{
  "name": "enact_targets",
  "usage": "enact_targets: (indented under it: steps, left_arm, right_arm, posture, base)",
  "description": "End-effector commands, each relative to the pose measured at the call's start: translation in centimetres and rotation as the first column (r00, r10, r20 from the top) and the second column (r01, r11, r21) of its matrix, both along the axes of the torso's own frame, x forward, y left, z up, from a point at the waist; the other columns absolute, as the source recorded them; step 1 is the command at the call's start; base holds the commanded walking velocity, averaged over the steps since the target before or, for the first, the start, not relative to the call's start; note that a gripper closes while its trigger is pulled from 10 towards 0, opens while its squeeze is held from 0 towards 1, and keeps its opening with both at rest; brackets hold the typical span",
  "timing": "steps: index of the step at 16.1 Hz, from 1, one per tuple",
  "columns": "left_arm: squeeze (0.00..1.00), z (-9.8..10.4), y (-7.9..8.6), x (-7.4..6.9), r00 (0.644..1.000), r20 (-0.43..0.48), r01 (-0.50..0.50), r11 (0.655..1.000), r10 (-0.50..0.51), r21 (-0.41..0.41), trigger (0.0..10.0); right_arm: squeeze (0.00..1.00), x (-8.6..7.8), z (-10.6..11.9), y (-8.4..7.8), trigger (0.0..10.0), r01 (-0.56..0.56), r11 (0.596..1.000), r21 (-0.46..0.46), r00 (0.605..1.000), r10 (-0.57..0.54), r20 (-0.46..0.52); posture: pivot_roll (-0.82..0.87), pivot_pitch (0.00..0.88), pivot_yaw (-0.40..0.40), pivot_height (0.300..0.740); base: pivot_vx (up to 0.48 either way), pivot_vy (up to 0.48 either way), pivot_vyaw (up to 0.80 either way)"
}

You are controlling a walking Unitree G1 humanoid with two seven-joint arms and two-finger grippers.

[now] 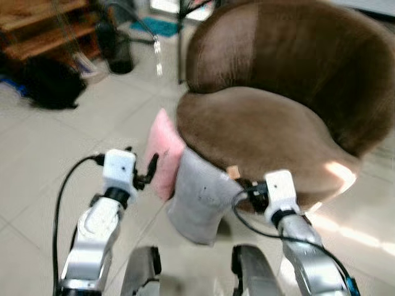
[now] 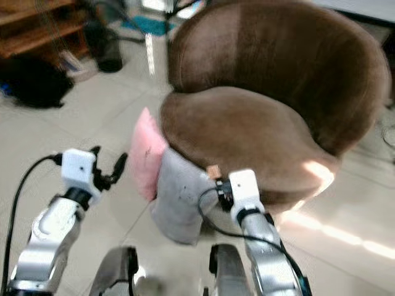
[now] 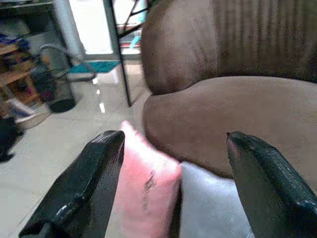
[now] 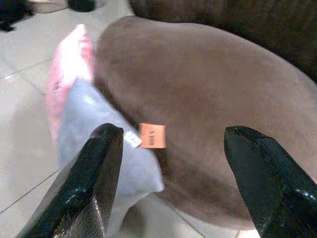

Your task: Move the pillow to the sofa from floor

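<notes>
A grey pillow [image 1: 199, 200] stands on the floor, leaning against the front of the round brown sofa [image 1: 259, 126]. A pink pillow [image 1: 163, 153] leans beside it, further back on the left. My left gripper [image 1: 148, 171] is open, just left of the pink pillow, which shows between its fingers [image 3: 91, 178] in the left wrist view. My right gripper [image 1: 242, 184] is open at the sofa's front edge, by the grey pillow's upper right corner and an orange tag [image 4: 152, 135]. Nothing is held.
Pale tiled floor [image 1: 74, 142] lies to the left. A wooden shelf [image 1: 43, 31] and dark objects [image 1: 52, 83] stand at the back left, with a black bin [image 1: 118, 49] and thin metal legs [image 1: 180, 43] behind the sofa.
</notes>
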State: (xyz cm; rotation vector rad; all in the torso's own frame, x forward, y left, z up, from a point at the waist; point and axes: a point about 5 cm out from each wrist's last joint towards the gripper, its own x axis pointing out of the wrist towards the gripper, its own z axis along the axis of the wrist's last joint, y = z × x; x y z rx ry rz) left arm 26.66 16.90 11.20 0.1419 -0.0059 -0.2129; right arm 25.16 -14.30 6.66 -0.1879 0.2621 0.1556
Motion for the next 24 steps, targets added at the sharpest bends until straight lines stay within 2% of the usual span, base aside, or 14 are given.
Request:
enact_targets:
  steps: [1,6,12,14,15,20,24]
  left_arm:
    - [0.00,0.0,-0.5,0.0,1.000,0.006,0.021,1.000,-0.021,0.007,10.0]
    - [0.00,0.1,-0.5,0.0,1.000,0.009,0.028,1.000,-0.028,0.009,10.0]
    - [0.00,0.0,-0.5,0.0,0.999,0.011,0.031,0.999,-0.031,0.015,10.0]
    - [0.00,-0.2,-0.6,0.0,0.999,-0.001,0.034,0.999,-0.034,0.021,10.0]
    - [0.00,-0.9,-0.9,-0.1,0.998,-0.029,0.059,0.996,-0.057,0.072,10.0]
    - [0.00,-1.0,-1.4,-0.5,0.993,-0.021,0.116,0.991,-0.115,0.067,10.0]
    - [0.00,-1.3,-1.0,-1.0,0.991,-0.035,0.129,0.987,-0.126,0.092,10.0]
  right_arm:
    - [0.00,-0.2,-0.5,-0.6,10.0,0.025,1.000,-0.016,1.000,-0.025,-0.019]
    - [0.00,-0.3,-0.7,-1.0,10.0,0.028,0.999,-0.018,0.999,-0.028,-0.019]
    - [0.00,-0.3,-0.9,-0.7,10.0,0.018,1.000,-0.015,1.000,-0.019,-0.015]
    - [0.00,-0.3,-1.0,-0.7,10.0,0.017,1.000,-0.015,1.000,-0.018,-0.021]
    - [0.00,-0.5,-1.0,-0.6,10.0,0.018,1.000,-0.004,1.000,-0.018,-0.024]
    - [0.00,-0.8,-0.9,-0.6,10.0,0.018,1.000,-0.007,1.000,-0.019,-0.023]
    - [0.00,-0.9,-1.5,-0.3,10.0,-0.004,1.000,0.015,0.998,0.005,-0.059]
  posture:
    - [-0.04,0.047,-0.015,0.580]
    - [-0.04,0.043,-0.013,0.580]
    - [-0.04,0.031,-0.013,0.580]
    - [-0.04,0.027,-0.013,0.580]
    - [-0.04,0.024,-0.013,0.565]
    - [-0.04,0.029,-0.009,0.515]
    - [-0.03,0.053,-0.010,0.485]
  base:
    - [0.382,0.000,0.00]
    - [0.391,0.000,0.00]
    - [0.391,0.000,0.00]
    - [0.000,0.000,0.00]
    - [0.000,0.000,0.00]
    - [0.000,0.000,0.00]
    - [0.000,0.000,0.00]
